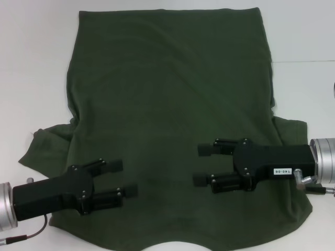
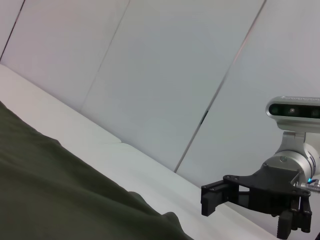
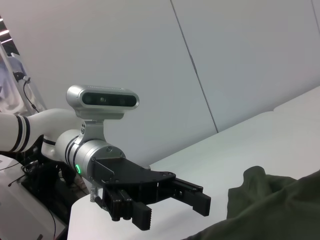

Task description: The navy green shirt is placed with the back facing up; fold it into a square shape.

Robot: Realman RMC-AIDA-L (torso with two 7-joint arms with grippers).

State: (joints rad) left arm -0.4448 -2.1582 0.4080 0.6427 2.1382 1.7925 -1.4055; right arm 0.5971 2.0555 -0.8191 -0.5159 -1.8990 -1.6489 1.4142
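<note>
Two grippers hover over the shirt [image 1: 172, 120], which lies spread flat on the white table [image 1: 36, 57] with its plain back up, collar edge nearest the robot and hem at the far side. From the head camera you see the left gripper [image 1: 124, 178] above the shirt's near-left part, just inside the left sleeve, its fingers spread and gripping nothing. The right gripper [image 1: 203, 164] hangs over the shirt's near-right part, close to the middle, fingers likewise parted and empty. Both sleeves stick out past the body of the shirt, a little rumpled.

From the left wrist camera you see the shirt's dark cloth [image 2: 60, 195] lying across the table, and the right gripper [image 2: 220, 197] beyond it, released.

From the right wrist camera you see a bunched fold of the shirt [image 3: 270, 200] at the table's edge and the left gripper [image 3: 175, 202] across from it, jaws apart.

Expect the cloth to be light, soft and limp; it will sag and drag. You would do best to pinch a sleeve seam or shoulder edge, where the layers bunch.
</note>
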